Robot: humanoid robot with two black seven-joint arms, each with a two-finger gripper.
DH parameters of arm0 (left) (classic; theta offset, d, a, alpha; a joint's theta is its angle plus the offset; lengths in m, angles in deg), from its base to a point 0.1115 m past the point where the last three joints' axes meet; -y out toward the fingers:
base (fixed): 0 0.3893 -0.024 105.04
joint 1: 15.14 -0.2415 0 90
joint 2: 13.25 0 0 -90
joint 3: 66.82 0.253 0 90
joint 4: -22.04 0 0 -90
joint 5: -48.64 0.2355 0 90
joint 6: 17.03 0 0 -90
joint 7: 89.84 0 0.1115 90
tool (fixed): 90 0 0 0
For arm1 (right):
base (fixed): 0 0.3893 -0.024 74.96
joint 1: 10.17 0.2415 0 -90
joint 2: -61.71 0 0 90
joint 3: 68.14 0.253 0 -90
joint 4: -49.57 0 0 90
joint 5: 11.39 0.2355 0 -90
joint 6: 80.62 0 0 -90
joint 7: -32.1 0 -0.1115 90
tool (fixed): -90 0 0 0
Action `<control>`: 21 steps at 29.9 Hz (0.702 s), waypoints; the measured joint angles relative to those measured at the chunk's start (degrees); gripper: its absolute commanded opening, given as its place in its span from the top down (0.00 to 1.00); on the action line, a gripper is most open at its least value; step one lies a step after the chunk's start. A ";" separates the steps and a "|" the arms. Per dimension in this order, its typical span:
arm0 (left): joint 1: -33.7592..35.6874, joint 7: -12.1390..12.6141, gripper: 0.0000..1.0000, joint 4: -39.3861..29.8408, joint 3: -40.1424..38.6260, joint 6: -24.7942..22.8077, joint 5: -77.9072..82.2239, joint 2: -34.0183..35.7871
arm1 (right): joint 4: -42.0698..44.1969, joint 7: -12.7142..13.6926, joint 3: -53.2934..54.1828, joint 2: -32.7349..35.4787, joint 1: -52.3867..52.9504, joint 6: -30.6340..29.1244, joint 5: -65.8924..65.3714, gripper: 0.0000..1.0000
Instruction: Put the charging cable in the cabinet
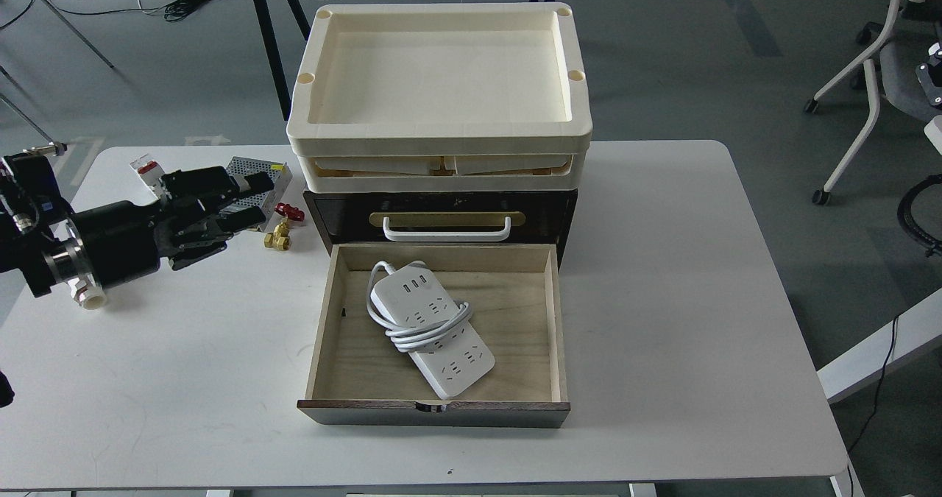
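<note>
Power strip (434, 329) lying flat in the cabinet's (441, 217) pulled-out drawer, cord wound round its middle, my left gripper (246, 202) well apart over the table (662, 298), holding nothing, fingers seemingly parted though dark, beside the metal box (254, 177).

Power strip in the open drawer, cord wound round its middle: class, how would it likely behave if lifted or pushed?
The power strip looks like a rigid plastic bar, so it should stay stiff. Its cord is only loosely looped and may slip or dangle. Lying flat on smooth wood, it would probably slide, not roll.
</note>
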 measured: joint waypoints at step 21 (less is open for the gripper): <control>6.47 0.02 0.14 61.68 -24.87 -2.29 -19.51 -27.58 | -0.14 -0.08 7.59 -11.92 4.78 0.00 0.08 0.01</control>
